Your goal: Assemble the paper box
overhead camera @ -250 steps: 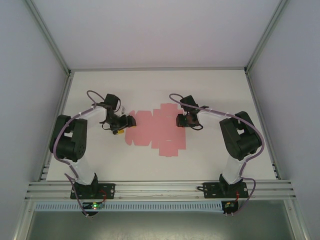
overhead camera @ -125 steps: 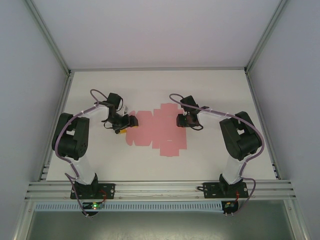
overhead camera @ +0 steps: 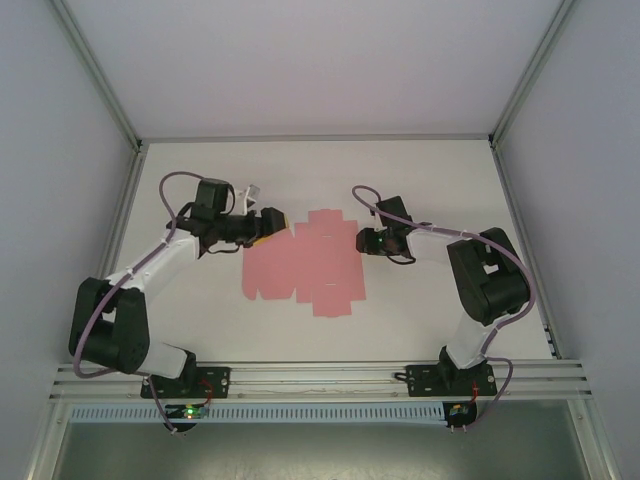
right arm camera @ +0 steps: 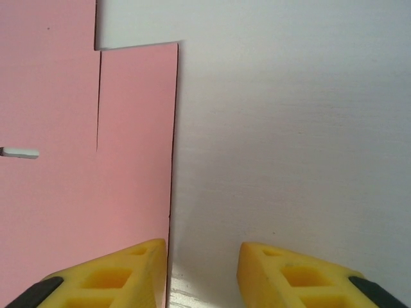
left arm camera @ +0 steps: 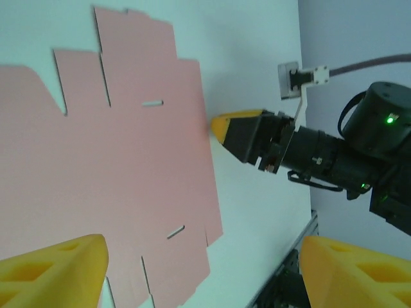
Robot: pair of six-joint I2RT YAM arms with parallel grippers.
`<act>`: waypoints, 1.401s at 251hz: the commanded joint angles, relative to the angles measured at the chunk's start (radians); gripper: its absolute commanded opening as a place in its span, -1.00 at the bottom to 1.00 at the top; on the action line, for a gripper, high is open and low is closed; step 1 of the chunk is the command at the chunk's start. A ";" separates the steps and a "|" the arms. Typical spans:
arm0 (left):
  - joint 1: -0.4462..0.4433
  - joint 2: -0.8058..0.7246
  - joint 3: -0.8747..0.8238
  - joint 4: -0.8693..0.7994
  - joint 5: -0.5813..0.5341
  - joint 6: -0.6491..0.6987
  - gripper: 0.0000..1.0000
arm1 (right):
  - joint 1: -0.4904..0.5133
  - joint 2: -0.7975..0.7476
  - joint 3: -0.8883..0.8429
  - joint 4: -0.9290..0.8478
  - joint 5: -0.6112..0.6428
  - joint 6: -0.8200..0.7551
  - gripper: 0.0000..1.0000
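Forward and up stretched the left arm (overhead camera: pixel 150 265) since a second ago. White table (overhead camera: pixel 450 180) carries the flat pink paper box (overhead camera: pixel 305 265) mid-frame. The left gripper (overhead camera: pixel 270 222), jaws wide apart, is at its upper-left corner. The right gripper (overhead camera: pixel 362 240), narrowly parted, is at its right edge.

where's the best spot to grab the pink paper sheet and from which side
Probably its right edge flap, approached low from the right. The paper box lies flat on the table, so only a thin outer edge offers a pinch, and the right gripper faces that straight edge.
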 commanded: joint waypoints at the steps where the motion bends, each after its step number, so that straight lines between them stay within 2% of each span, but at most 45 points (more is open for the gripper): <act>1: 0.001 0.001 -0.002 -0.241 -0.188 0.049 0.54 | 0.055 0.113 -0.046 -0.040 -0.161 0.006 -0.25; 36: -0.002 -0.018 -0.071 -0.297 -0.262 -0.002 0.52 | 0.090 0.104 0.016 -0.143 -0.064 -0.011 -0.25; 71: -0.003 -0.051 -0.130 -0.386 -0.427 -0.027 0.52 | 0.111 0.116 0.050 -0.185 -0.047 -0.008 -0.26; 110: -0.018 -0.001 -0.172 -0.373 -0.452 -0.039 0.54 | 0.123 0.145 0.065 -0.201 -0.042 -0.017 -0.29; 192: -0.026 0.139 -0.168 -0.197 -0.373 -0.020 0.55 | 0.151 0.166 0.073 -0.186 -0.074 -0.019 -0.30; 209: -0.032 0.158 -0.180 -0.150 -0.321 -0.017 0.54 | 0.150 0.172 0.069 -0.173 -0.097 -0.017 -0.30; 277: -0.115 0.161 -0.198 0.075 -0.104 -0.026 0.52 | 0.174 0.217 0.060 -0.102 -0.224 -0.014 -0.34; 312: -0.124 0.162 -0.193 0.130 -0.082 -0.045 0.52 | 0.175 0.222 0.039 -0.059 -0.275 -0.002 -0.37; 351: -0.125 0.166 -0.221 0.271 -0.032 -0.101 0.52 | 0.175 0.233 0.022 -0.041 -0.309 0.001 -0.39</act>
